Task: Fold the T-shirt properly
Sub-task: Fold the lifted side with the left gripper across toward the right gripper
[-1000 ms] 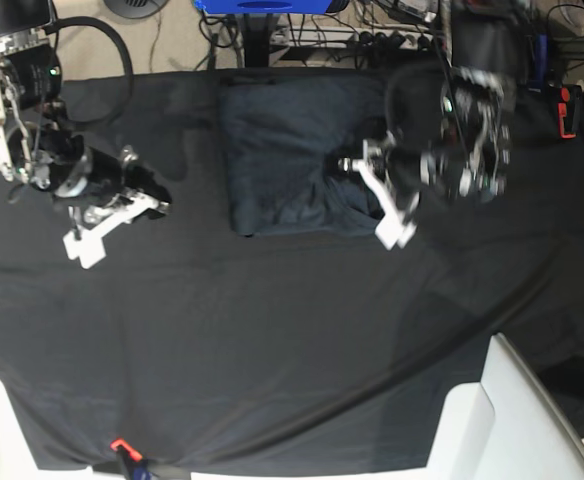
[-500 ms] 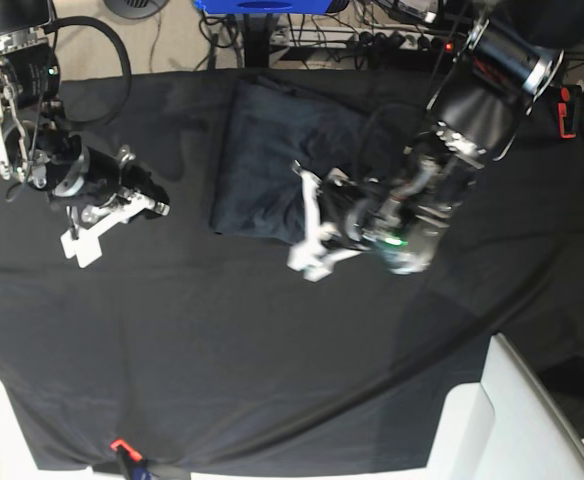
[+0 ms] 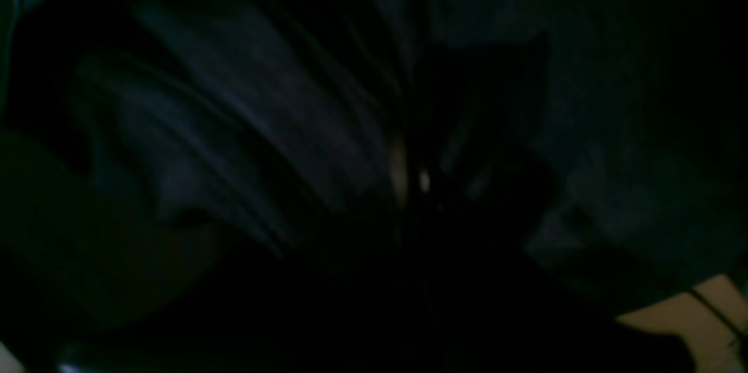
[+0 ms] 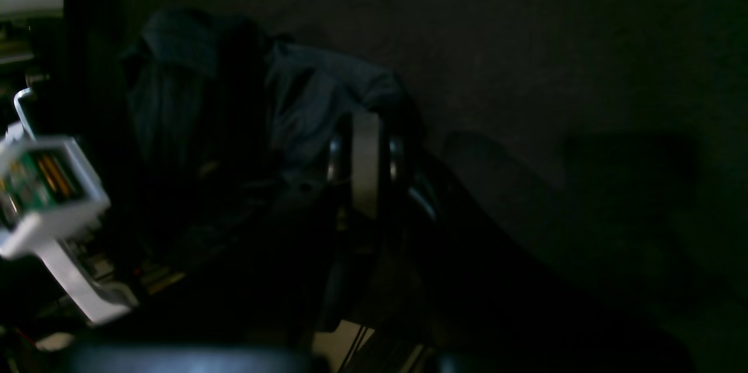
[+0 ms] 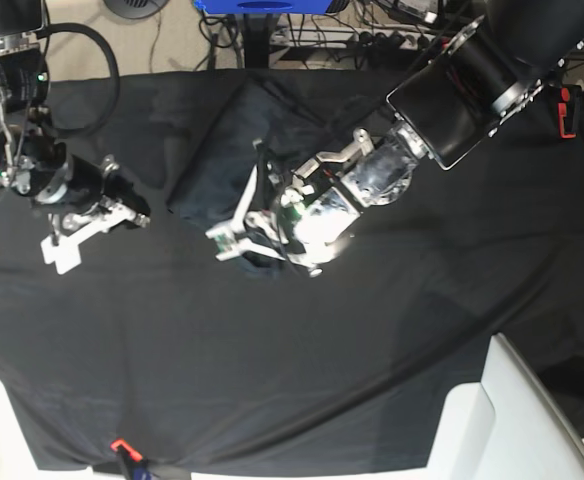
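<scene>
Left gripper (image 5: pixel 234 243), pinched on T-shirt (image 5: pixel 222 165) hem, swept across it; I fear bunching, right gripper (image 5: pixel 60 248) closed empty beside it

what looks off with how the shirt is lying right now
The T-shirt no longer sits square: in the base view it lies skewed, its lower corner bunched into a rumpled lump by the left pincer, which is shut. The right pincer hangs shut above the black tablecloth, apart from it.
</scene>
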Tool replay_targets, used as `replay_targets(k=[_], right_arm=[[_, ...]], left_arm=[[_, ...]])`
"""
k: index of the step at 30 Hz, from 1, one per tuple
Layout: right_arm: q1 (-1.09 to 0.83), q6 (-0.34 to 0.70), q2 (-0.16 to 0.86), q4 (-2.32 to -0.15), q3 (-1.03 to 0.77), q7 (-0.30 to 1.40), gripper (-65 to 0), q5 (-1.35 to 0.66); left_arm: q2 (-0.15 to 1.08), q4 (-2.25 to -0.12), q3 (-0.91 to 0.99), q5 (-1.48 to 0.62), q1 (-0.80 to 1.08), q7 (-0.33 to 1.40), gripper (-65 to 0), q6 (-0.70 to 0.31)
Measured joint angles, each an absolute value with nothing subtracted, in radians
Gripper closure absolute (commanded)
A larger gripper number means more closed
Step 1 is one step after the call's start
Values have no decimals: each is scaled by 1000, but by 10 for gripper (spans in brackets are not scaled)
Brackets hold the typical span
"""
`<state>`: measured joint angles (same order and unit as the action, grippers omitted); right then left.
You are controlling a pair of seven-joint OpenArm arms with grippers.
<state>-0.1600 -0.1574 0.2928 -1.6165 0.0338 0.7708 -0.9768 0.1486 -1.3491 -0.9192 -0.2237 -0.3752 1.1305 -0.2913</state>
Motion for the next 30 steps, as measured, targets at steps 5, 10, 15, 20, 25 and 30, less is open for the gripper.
replay_targets(k=[5,10,15,20,25,30], right_arm=[[-164,-157,290,-1617,-2,772,-23,-981],[-164,-157,290,-1617,-5,773,-23,-981],[-161,-157,290,-1617,-7,772,-23,-981],[-162,-157,283,-1617,-64,769,-23,-978],[-164,-157,283,-1617,-65,770,-23,-978],[-155,-149,284,-1567,-65,770,-23,-990]], left_arm=[[155,-1348,-995,-213,-428,1114,0,-292],[152,-1348,-1041,-213,-451,1035,0,-291],[152,-1332,-1116,-210,-455,964,0,-291],[152,-1271,-1204,-126,-464,870,0,-291],[128,-1235,-1213,-113,-471,806,0,-292],[87,-1145,-1209,-121,-499,777,0,-299]])
